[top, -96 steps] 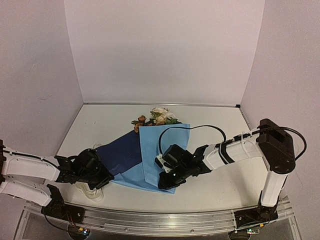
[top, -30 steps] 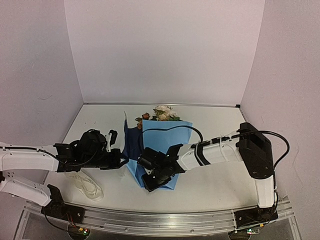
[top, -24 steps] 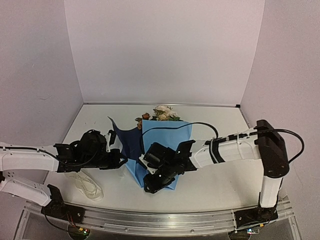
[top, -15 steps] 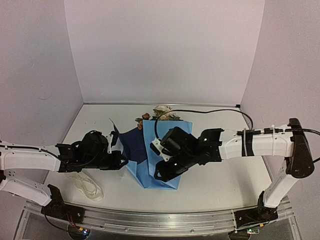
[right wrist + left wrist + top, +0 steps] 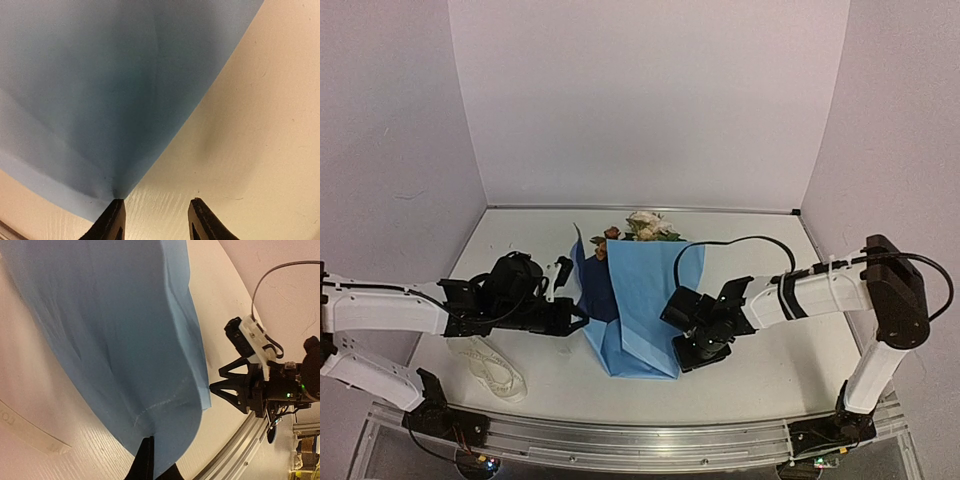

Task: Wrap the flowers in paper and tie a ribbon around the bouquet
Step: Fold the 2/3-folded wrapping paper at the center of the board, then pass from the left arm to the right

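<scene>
Part-wrapped bunch, mid-table: paper (image 5: 645,300) folded over the stems, long axis near to far, narrow end nearest. Flowers (image 5: 640,228) protrude at the far end, blooms pointing far. Left gripper (image 5: 580,319) is clamped on the paper's raised left flap. Right gripper (image 5: 156,204) has its jaws apart at the paper's right edge. Ribbon (image 5: 496,371) lies near left.

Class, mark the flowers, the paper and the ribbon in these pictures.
flowers (image 5: 642,227): top external view, on a cream bloom.
paper (image 5: 645,300): top external view, middle of the folded flap.
ribbon (image 5: 498,376): top external view, on its loose loop.

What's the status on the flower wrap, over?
Left fingers shut on paper, flap raised. Right fingers open beside paper's right edge. Flowers poking out far end; ribbon lying loose, near left.
</scene>
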Robot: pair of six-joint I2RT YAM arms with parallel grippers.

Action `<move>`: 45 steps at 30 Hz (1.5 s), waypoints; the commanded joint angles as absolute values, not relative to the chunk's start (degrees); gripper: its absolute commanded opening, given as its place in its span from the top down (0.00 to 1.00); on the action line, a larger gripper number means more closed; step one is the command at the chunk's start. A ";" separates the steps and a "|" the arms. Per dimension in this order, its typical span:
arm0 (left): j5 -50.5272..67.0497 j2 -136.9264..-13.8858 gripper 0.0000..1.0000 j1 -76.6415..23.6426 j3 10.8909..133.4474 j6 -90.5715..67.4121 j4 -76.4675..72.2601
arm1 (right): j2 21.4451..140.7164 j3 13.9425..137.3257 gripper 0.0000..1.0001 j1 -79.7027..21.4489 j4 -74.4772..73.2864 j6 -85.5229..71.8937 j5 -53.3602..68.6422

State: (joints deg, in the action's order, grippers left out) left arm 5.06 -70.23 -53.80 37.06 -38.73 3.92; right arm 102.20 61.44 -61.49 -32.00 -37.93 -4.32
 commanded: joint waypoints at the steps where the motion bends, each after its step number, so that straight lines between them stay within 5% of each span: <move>1: 8.53 -71.75 1.00 -53.88 41.86 -35.32 0.69 | 105.63 64.04 0.54 -61.80 -29.90 -41.24 -6.42; 13: 20.05 -88.96 1.00 -55.95 56.17 -27.92 0.27 | 106.79 60.36 0.51 -61.56 -23.44 -44.34 -5.11; 22: 23.67 -103.49 1.00 -56.09 65.54 -24.87 5.30 | 101.53 48.34 0.51 -59.72 -5.10 -47.18 -0.69; 31: 24.59 -108.51 1.00 -56.07 68.38 -23.64 6.32 | 86.80 38.65 0.48 -56.00 1.23 -48.03 1.38; 45: 24.71 -110.81 1.00 -56.07 70.68 -22.28 7.64 | 86.80 52.46 0.44 -42.52 -1.66 -54.80 10.08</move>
State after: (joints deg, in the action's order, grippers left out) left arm 23.99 -109.94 -55.90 67.76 -23.94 6.82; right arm 84.16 47.59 -44.66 -0.99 -51.86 8.35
